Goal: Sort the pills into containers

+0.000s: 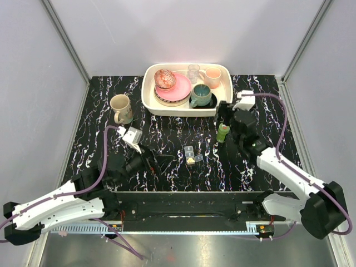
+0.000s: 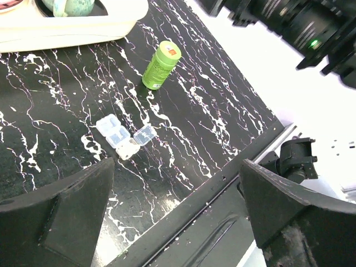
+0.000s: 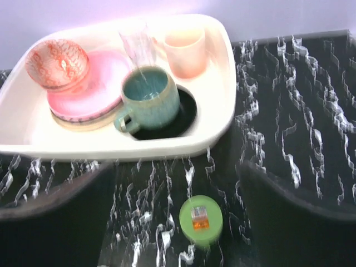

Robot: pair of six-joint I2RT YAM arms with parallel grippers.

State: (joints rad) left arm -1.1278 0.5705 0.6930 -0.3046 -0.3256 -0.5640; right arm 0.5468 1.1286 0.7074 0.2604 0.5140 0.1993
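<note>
The containers (image 1: 191, 154), a short strip of clear square compartments with open lids, lie mid-table; they also show in the left wrist view (image 2: 123, 136). A small yellowish cluster of pills (image 1: 191, 160) sits in the nearest compartment. My left gripper (image 1: 160, 160) is open and empty, high over the table, left of the containers. My right gripper (image 1: 223, 114) is open and hovers above a green bottle (image 1: 222, 133), which stands upright between its fingers in the right wrist view (image 3: 201, 220). The bottle also shows in the left wrist view (image 2: 161, 65).
A white tray (image 1: 149, 97) at the back holds a pink plate, a patterned bowl, a teal mug (image 1: 201, 95), a glass and a peach cup. A beige mug (image 1: 120, 108) stands at the left. The table's front edge runs just below the containers.
</note>
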